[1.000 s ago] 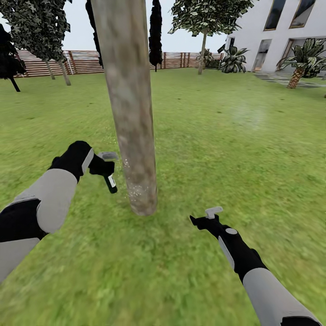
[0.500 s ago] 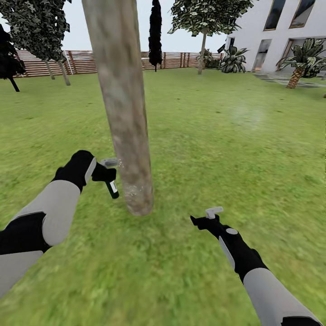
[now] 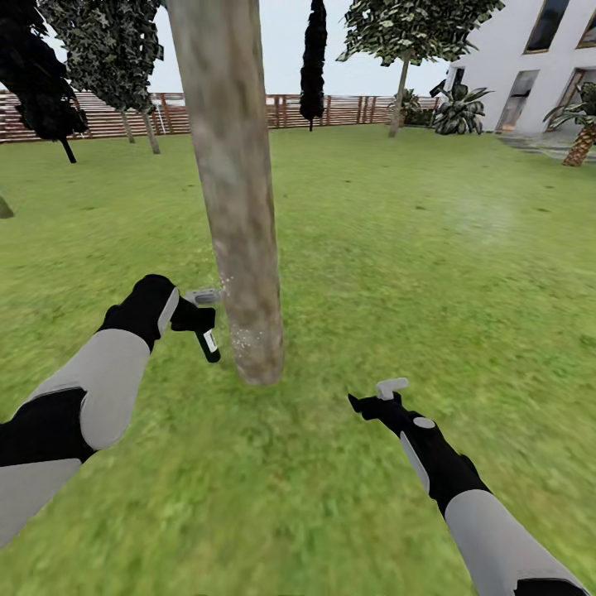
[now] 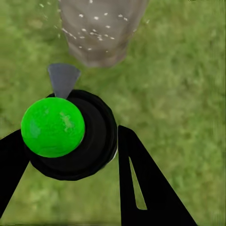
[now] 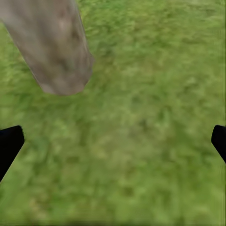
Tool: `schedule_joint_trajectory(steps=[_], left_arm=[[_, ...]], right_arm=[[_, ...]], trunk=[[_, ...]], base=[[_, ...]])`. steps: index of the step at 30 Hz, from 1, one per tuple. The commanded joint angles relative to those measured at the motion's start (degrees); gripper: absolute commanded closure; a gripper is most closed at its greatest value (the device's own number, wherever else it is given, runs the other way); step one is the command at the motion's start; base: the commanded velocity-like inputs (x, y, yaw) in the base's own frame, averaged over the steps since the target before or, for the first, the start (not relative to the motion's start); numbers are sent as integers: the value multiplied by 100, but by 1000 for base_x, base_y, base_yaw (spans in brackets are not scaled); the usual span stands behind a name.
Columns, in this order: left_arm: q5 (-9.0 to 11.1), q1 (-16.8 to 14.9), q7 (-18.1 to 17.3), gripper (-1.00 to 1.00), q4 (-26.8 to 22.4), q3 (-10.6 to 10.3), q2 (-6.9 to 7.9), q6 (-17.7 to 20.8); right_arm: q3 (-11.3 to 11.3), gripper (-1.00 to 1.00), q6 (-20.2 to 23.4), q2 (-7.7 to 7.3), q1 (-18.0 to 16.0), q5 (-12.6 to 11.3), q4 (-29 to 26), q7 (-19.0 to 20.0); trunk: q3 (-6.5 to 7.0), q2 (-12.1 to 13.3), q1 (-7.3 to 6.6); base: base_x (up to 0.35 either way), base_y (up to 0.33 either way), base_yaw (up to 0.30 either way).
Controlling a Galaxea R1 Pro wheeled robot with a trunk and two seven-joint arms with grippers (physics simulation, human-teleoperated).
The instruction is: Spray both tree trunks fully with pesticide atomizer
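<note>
- Head view puts my left gripper [image 3: 197, 319] closed around the pesticide atomizer [image 3: 207, 341], held just beside the lower part of the near tree trunk [image 3: 236, 190], low over the lawn [image 3: 430, 248].
- White specks dot the bark near the base of that trunk, so I judge spraying is under way here; the bark higher up looks bare, so coverage seems far from complete.
- Other, slender-trunked trees stand well apart near the wooden fence [image 3: 348, 109]; I judge they are not yet sprayed, though they are too far to tell.
- My right gripper [image 3: 377, 397] hangs over the grass holding nothing; in the right wrist view its fingertips [image 5: 10, 143] sit wide apart at the picture's edges.
- Left wrist view adds what the head view lacks: the atomizer's green top [image 4: 52, 127] between my fingers [image 4: 141, 188], and droplets in flight toward the speckled trunk.
- Right wrist view gives the trunk's base meeting the grass, with no specks that I can make out.
</note>
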Motion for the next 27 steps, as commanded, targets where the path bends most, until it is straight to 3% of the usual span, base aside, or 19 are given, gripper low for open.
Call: schedule_joint_trajectory(steps=[1, 12, 27], left_arm=[[-58, -6, -39, 100, 3, 39, -8, 21], [-58, 149, -37, 100, 67, 24, -10, 18], [-59, 152, -28, 100, 66, 27, -9, 18]], right_arm=[[10, -100, 30, -5, 0, 22, -13, 10], [10, -100, 30, -5, 0, 22, -36, 10], [10, -100, 30, -5, 0, 22, -37, 10]], trunk=[[-5, -2, -1], [-5, -2, -1], [-5, -2, -1]], base=[[-7, -272, 275], [-1, -273, 61], [0, -273, 269]])
